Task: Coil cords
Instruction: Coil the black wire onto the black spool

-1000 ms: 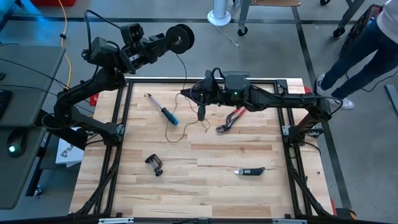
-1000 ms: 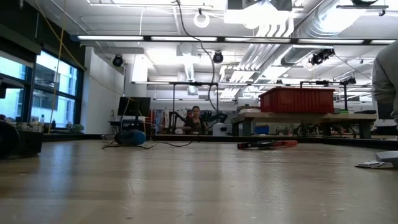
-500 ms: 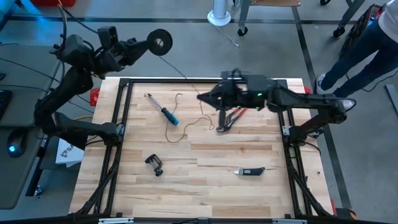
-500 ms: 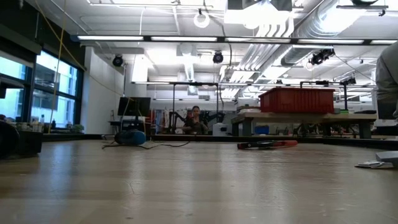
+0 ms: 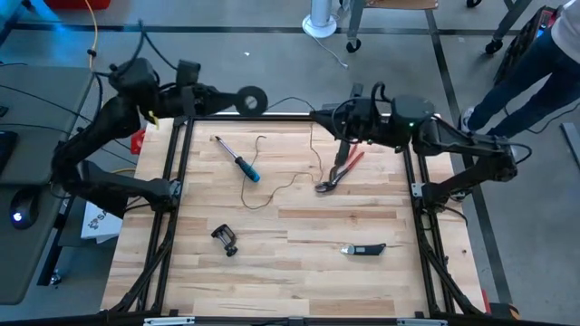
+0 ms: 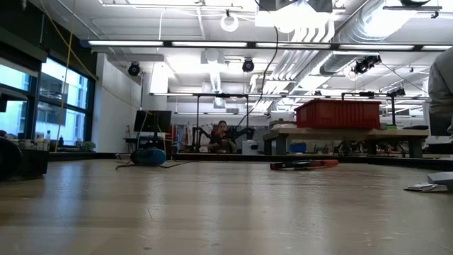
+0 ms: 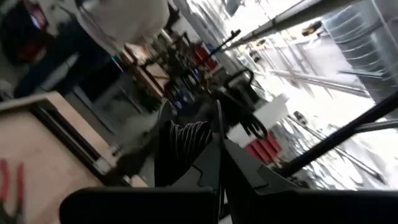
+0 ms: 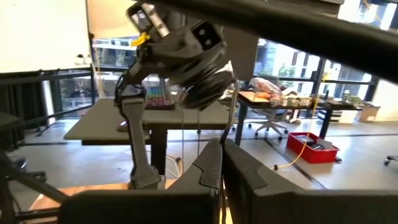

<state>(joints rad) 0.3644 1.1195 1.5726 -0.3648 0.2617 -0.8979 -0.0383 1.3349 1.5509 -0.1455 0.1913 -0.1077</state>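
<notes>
Wooden table [image 5: 299, 272]: left gripper [image 5: 237, 98] clamps reel [image 5: 251, 99]; right gripper [image 5: 337, 119] pinches cord [image 5: 313, 145]. Keep cord taut while winding.

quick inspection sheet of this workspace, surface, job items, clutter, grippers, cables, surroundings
surface: wooden table in a black frame, bare in the near part.
job's things: small round black reel held at the far left edge; thin dark cord runs from it to the right gripper, then trails loose across the table.
clutter: blue-handled screwdriver, red pliers, black clamp, dark folding tool.
grippers: left gripper shut on the reel, off the far left corner; right gripper shut on the cord, above the far edge.
cables: yellow cable on the floor, far left.
surroundings: a person's legs at far right; desk at left.
</notes>
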